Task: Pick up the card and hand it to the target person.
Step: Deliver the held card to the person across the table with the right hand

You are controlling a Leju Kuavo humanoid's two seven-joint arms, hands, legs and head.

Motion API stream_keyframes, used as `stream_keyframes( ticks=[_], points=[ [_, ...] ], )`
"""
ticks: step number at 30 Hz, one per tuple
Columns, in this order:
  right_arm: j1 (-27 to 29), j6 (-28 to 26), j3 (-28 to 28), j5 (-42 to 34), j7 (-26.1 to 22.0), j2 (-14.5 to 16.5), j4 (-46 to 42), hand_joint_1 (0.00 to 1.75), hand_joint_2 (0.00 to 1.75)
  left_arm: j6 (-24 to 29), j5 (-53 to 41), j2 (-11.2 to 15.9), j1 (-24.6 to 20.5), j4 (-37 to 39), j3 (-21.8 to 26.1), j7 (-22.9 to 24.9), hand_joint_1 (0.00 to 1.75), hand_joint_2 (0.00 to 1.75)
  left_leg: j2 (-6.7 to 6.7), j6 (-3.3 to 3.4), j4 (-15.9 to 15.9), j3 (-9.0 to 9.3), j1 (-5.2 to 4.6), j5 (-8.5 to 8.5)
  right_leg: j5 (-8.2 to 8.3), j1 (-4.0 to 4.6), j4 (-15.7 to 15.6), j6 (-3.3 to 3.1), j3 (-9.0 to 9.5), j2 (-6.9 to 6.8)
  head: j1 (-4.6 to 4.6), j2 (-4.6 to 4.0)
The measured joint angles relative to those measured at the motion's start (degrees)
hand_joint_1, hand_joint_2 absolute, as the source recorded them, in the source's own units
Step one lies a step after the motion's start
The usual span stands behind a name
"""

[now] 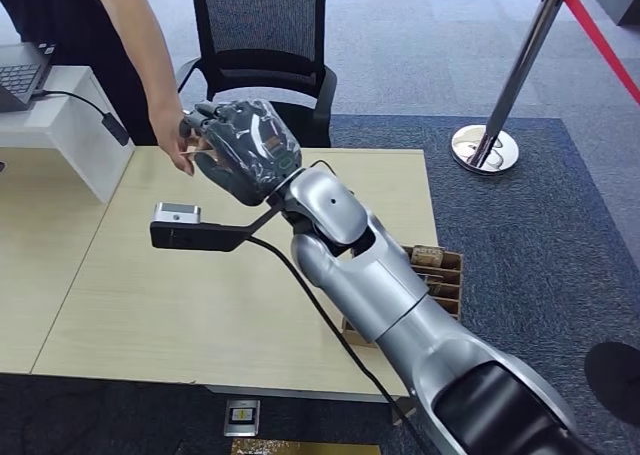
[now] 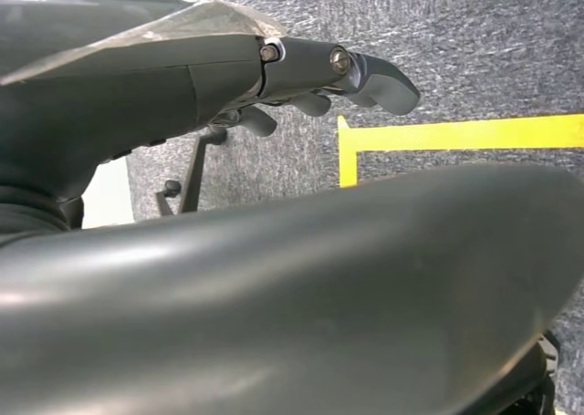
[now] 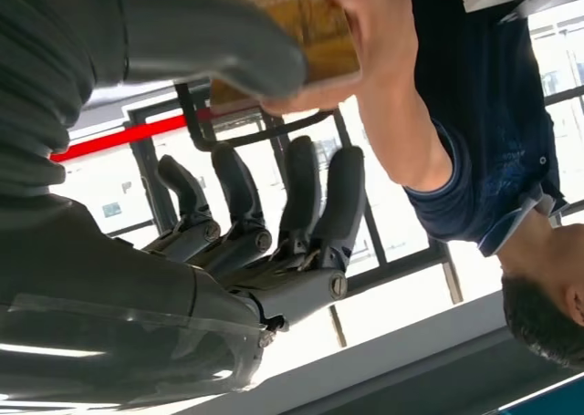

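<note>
silver forearm of the right arm (image 1: pixel 392 295), nearest the head camera, rising from the lower right and reaching diagonally over the pale wooden bench (image 1: pixel 151 305) toward its far edge. right hand (image 1: pixel 245 150) raised above the bench at the far left corner, its back turned to the head camera, a dark wrist camera bar (image 1: pixel 200 235) projecting below it and a black cable (image 1: pixel 324 320) trailing back along the arm. in the right wrist view the thick grey thumb (image 3: pixel 213 36) presses against a yellow-brown card (image 3: pixel 310 41), while the darker fingers (image 3: pixel 303 191) stand straight and well apart from it; the card lies between the thumb and a person's hand (image 3: pixel 358 32), which grips its far end. whether the robot's thumb alone secures the card cannot be told; the right hand is otherwise spread wide. in the head view the person's hand (image 1: pixel 177 140) meets the robot's fingertips, the person's forearm coming down from the upper left; the card itself is hidden there behind the robot's hand.

left hand (image 2: pixel 324 73) hanging over grey carpet (image 2: pixel 482 50) marked with yellow tape (image 2: pixel 454 132), fingers loosely extended with nothing between them.

a black mesh office chair (image 1: pixel 256 45) stands behind the bench; a cardboard divider box (image 1: pixel 438 270) sits at the bench's right edge, partly hidden by the arm. a laptop (image 1: pixel 23 75) rests on a white stand at far left. a chrome stanchion (image 1: pixel 487 145) with red belt stands on the carpet at right.
</note>
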Motion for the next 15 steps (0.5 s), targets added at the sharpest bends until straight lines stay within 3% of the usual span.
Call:
stream_keyframes(
  ticks=[8,15],
  points=[
    [3.2,5.2,-4.9,-7.7,-1.0,-1.0,-7.4,0.0,1.75,0.6,1.7,0.0,0.7,0.1,0.5,-1.1,0.0,0.0,0.0,0.01,0.0,-0.01,0.0,-0.01,0.0,0.0,0.0,0.0,-0.02,0.0,0.01,0.0],
    [14.3,3.3,-10.5,-12.4,-0.6,-6.4,-23.1,0.0,1.75,1.9,5.2,-0.6,1.4,0.1,3.1,-1.2,0.0,0.0,-0.04,0.02,0.0,-0.02,0.0,-0.04,0.0,-0.01,-0.1,0.01,0.0,0.0,0.0,0.0]
  ],
)
